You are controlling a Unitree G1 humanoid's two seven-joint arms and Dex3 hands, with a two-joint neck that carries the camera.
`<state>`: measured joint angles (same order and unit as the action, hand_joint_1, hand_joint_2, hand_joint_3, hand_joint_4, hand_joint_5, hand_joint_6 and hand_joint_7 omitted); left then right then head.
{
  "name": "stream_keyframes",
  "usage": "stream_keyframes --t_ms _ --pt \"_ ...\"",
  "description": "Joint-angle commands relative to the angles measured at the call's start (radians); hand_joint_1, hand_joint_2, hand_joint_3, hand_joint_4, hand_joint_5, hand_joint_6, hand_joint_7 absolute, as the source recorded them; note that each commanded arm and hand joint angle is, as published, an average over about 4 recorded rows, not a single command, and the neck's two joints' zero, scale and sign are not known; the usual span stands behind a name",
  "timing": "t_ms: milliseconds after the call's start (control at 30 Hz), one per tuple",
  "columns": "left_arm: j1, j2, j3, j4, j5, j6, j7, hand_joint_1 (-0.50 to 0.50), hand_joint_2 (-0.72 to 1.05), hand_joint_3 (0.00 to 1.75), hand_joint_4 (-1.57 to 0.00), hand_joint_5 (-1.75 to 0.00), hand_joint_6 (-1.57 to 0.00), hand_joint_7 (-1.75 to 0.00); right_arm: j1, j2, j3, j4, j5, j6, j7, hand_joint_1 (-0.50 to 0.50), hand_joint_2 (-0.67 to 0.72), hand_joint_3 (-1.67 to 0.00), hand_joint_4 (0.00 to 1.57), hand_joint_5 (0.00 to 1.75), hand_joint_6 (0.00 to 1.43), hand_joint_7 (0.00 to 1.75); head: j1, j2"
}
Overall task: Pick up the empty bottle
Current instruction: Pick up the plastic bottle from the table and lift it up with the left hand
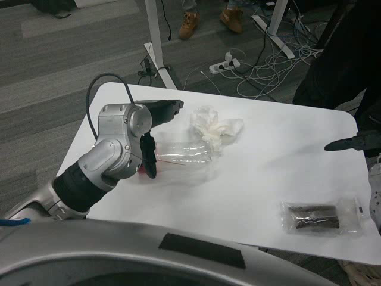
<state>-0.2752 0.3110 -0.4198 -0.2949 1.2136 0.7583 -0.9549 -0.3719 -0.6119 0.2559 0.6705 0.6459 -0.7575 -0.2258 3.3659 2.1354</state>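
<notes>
- Fingers [149,158] of the left hand [156,128] straddle the red-capped end of the clear bottle [184,154]; whether they actually grip it cannot be told.
- Left forearm bends inward over the white table [286,155].
- Bottle lies on its side beside crumpled tissue [214,127].
- Right hand [357,142] hovers at the right edge, its hold unclear.

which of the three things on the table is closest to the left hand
The clear bottle, lying on its side right at the left hand; the crumpled tissue and packet lie farther off.

From where I stand nothing is readable: the clear bottle [183,154] has a thin red band but no legible print, and the clear packet [320,216] on the table [268,149] shows only dark contents
</notes>
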Motion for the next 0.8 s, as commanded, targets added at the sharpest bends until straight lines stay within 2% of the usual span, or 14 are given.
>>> stream_keyframes --t_ms 33,400,567,667,767,800 --pt "0.036 -0.017 0.042 0.054 0.054 -0.051 -0.001 -0.5 0.16 0.0 0.0 -0.92 0.0 -0.14 -0.009 0.004 -0.003 0.008 0.003 -0.003 -0.001 -0.46 0.47 0.0 0.03 0.0 0.0 0.0 -0.004 0.002" --pt "0.073 -0.018 -0.031 0.191 0.081 -0.094 -0.002 -0.5 0.25 0.0 0.0 -0.92 0.0 -0.14 -0.012 0.006 -0.006 0.006 0.009 -0.003 -0.001 -0.46 0.47 0.0 0.03 0.0 0.0 0.0 -0.007 0.006" --pt "0.108 0.001 -0.099 0.223 0.07 -0.094 -0.002 -0.5 0.29 0.04 0.0 -0.92 0.0 -0.14 -0.011 0.006 -0.006 0.0 0.011 -0.003 -0.001 -0.46 0.47 0.0 0.03 0.0 0.0 0.0 0.0 0.019" --pt "0.123 0.007 -0.137 0.247 0.083 -0.101 0.002 -0.5 0.49 0.07 0.0 -0.92 0.0 -0.21 -0.01 0.006 -0.006 -0.004 0.011 -0.003 -0.001 -0.47 0.49 0.0 0.04 0.0 0.0 0.0 -0.001 0.02" --pt "0.14 0.0 -0.148 0.263 0.112 -0.129 0.017 -0.5 0.78 0.09 0.0 -1.0 0.0 -0.3 -0.01 0.007 -0.008 -0.007 0.011 -0.004 -0.001 -0.48 0.5 0.0 0.05 0.0 0.0 0.0 -0.001 0.023" --pt "0.148 -0.007 -0.144 0.267 0.119 -0.141 0.024 -0.5 0.83 0.11 0.0 -1.05 0.0 -0.35 -0.01 0.008 -0.009 -0.008 0.011 -0.005 -0.001 -0.47 0.49 0.0 0.04 0.0 0.0 0.0 -0.002 0.024"
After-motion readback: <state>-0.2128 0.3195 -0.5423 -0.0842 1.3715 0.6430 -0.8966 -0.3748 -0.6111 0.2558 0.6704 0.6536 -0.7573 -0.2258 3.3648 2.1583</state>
